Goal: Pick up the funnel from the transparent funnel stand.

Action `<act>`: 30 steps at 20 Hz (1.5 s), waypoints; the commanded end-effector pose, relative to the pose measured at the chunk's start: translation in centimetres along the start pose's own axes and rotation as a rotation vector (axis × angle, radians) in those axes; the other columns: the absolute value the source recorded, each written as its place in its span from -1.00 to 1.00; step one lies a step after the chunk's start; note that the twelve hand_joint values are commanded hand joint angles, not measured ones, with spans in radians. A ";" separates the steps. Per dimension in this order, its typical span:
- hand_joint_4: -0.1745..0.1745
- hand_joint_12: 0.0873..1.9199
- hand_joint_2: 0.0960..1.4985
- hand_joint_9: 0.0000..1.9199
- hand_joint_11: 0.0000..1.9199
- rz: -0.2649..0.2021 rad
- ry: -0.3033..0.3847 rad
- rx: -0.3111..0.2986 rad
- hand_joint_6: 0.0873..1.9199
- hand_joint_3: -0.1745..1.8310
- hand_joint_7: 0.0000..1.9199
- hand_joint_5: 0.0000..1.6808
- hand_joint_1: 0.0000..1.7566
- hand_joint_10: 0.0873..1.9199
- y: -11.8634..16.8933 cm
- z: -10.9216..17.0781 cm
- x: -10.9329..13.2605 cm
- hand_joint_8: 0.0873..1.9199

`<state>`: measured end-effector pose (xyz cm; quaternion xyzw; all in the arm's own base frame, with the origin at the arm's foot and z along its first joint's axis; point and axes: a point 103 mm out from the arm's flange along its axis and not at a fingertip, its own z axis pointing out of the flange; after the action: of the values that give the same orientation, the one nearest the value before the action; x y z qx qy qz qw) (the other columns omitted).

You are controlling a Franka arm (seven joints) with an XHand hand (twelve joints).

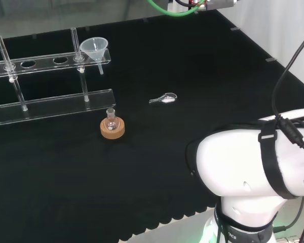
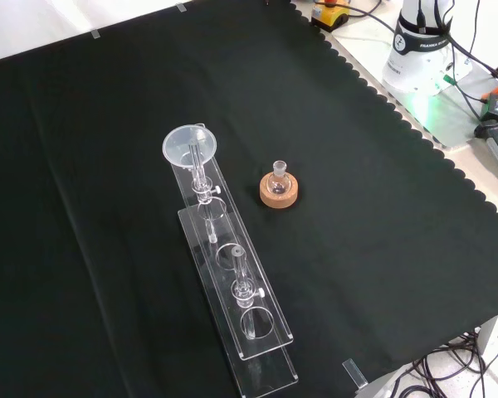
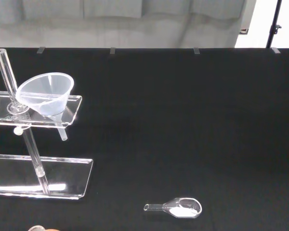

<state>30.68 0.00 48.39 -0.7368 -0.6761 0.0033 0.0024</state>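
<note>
A clear funnel (image 1: 95, 48) sits in the end hole of the transparent funnel stand (image 1: 50, 105), at the stand's right end in the head view. In the front view the funnel (image 2: 189, 145) is at the far end of the stand (image 2: 261, 336), its stem hanging through the upper shelf. The wrist view looks at the funnel (image 3: 45, 94) from some way off, tilted slightly in its hole on the stand (image 3: 38, 178). The stand's other holes hold nothing.
A small round flask on a cork ring (image 1: 112, 127) stands just in front of the stand's right end in the head view. A clear scoop lies to its right. The arm's white links (image 1: 253, 167) are at lower right.
</note>
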 end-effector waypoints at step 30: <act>-0.25 0.53 0.13 -0.99 -1.00 -0.034 0.250 -0.226 -1.00 -0.48 -1.00 -0.78 -0.87 -0.06 12.4 12.4 4.6 -0.59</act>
<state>39.97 2.44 40.83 -0.7205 -0.6737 -0.1595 -0.0395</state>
